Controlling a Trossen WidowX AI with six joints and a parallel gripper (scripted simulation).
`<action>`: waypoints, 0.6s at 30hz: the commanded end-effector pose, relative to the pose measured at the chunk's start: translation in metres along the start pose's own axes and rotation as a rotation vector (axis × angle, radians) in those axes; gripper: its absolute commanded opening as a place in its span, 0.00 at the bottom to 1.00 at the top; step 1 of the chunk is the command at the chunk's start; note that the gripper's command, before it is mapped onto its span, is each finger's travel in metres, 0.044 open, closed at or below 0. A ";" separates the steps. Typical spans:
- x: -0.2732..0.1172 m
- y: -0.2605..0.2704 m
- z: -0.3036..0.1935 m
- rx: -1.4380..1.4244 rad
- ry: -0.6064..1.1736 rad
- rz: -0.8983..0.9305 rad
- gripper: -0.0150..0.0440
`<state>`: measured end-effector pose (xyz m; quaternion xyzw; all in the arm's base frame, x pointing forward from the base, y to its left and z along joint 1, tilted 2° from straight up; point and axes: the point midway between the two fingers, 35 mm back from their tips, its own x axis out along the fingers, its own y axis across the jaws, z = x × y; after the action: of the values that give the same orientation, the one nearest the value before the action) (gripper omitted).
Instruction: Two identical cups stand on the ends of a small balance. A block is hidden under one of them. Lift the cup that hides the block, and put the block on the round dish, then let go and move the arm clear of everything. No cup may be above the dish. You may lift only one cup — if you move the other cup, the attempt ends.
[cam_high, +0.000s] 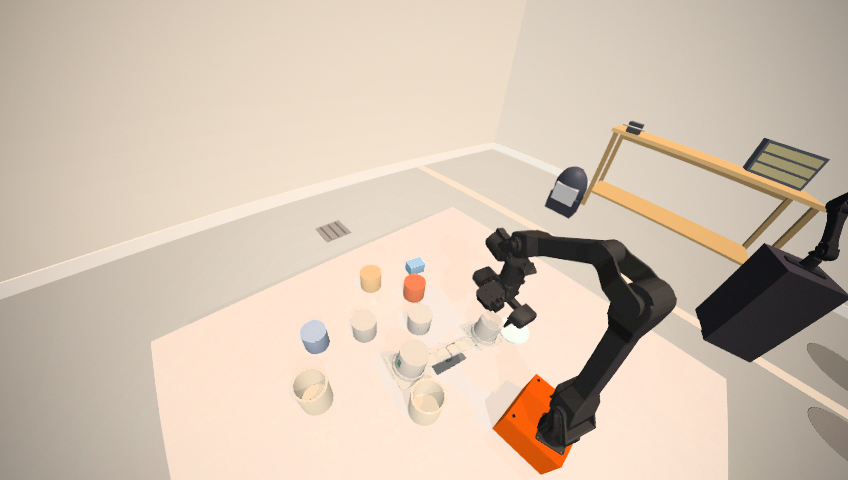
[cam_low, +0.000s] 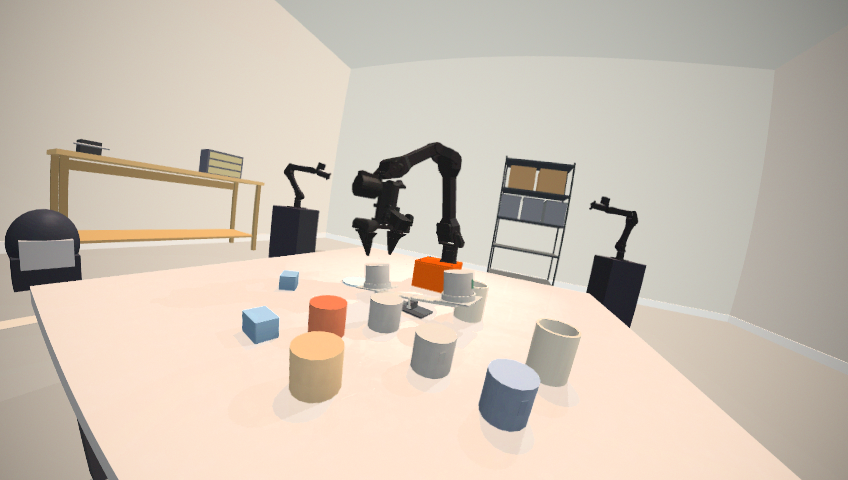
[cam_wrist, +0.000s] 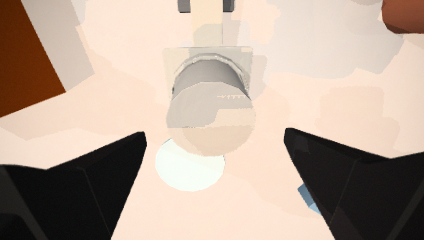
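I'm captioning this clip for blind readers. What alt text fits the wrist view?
An upturned grey cup stands on a square pad of the balance, seen from above between the two black fingers of the open, empty gripper. A pale round dish lies on the table just beside the cup.
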<state>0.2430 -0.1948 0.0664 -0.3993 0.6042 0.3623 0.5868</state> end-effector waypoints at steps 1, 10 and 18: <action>0.012 0.001 0.001 -0.006 -0.007 0.008 1.00; 0.021 0.001 0.001 -0.006 -0.007 0.008 1.00; 0.034 0.000 0.001 -0.006 -0.007 0.008 1.00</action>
<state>0.2446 -0.1978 0.0394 -0.3994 0.6041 0.3628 0.5865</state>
